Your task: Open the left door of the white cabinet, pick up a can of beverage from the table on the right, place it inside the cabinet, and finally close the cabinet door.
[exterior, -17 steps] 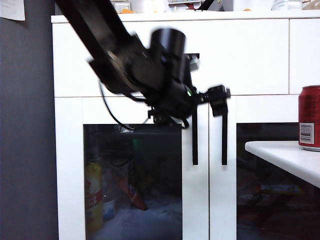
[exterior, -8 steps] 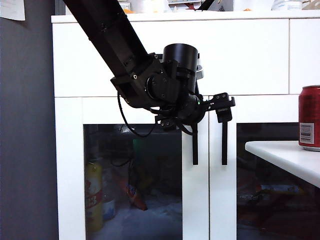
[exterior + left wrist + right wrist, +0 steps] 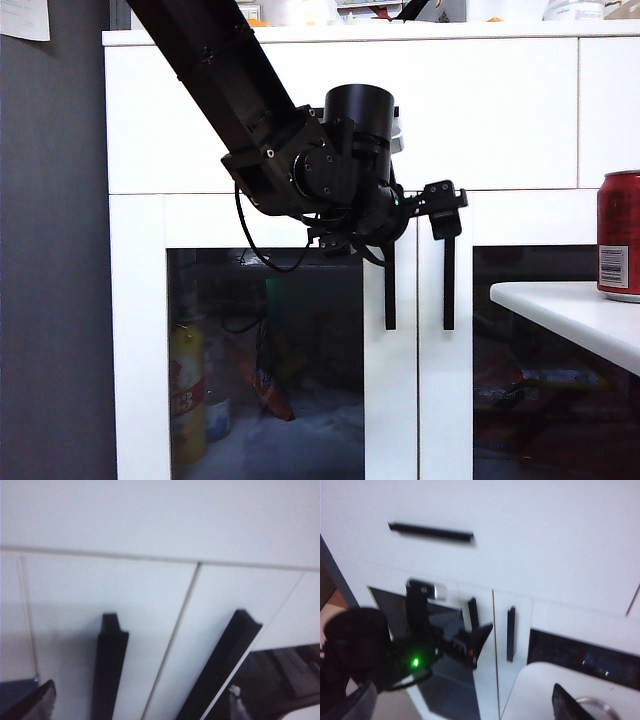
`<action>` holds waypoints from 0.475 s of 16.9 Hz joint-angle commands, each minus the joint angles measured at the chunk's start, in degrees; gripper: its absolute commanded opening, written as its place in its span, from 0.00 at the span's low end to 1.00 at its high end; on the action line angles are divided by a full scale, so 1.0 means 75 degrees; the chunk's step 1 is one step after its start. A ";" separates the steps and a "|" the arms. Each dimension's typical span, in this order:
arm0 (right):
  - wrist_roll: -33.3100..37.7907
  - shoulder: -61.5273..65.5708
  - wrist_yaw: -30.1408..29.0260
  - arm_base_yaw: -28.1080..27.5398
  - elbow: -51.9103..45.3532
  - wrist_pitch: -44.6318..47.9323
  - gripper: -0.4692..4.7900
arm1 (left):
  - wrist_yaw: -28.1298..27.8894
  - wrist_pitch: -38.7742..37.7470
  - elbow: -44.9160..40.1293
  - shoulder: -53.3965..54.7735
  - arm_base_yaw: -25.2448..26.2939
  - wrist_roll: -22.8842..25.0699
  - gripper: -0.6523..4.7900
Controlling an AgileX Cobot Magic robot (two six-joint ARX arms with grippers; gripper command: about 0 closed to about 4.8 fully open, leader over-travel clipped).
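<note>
- Across the exterior view stands the white cabinet, its wide drawer front above two glass-panelled doors, both shut.
- Lower left of centre in that view is the left door, a white frame round dark glass; its vertical black bar handle runs down the door's right-hand edge, just left of the seam.
- Just right of the seam hangs the twin door's handle, parallel to the first.
- From the upper left of the exterior view the left arm slants down to the middle, ending in the left gripper, which sits in front of the tops of the two handles; whether it touches either I cannot tell.
- The left wrist view looks straight at the cabinet front at close range: the left door's handle and the twin's handle rise either side of the door seam, and the two dark fingertips show in the two bottom corners, spread wide apart with nothing between them.
- At the right edge of the exterior view the red can of beverage stands upright on the corner of the white table, well apart from the left gripper.
- The right wrist view takes in the cabinet from farther back, with the drawer's horizontal black handle in the upper left and the left arm in the lower left.
- The right gripper shows only as two blurred dark fingertips at the bottom of that view, spread open and empty; the one on the right overlaps the table corner, beside the can's silver rim.
</note>
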 commanded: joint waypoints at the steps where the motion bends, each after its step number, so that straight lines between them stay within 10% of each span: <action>1: 0.0041 -0.0020 -0.0134 -0.0064 -0.0201 0.0501 1.00 | 0.0038 0.0487 0.0026 -0.0023 0.0029 0.0006 1.00; 8: 0.0201 -0.0009 -0.0166 -0.0076 -0.0458 0.0944 1.00 | -0.0041 0.0536 0.0207 0.0268 0.0096 0.0061 1.00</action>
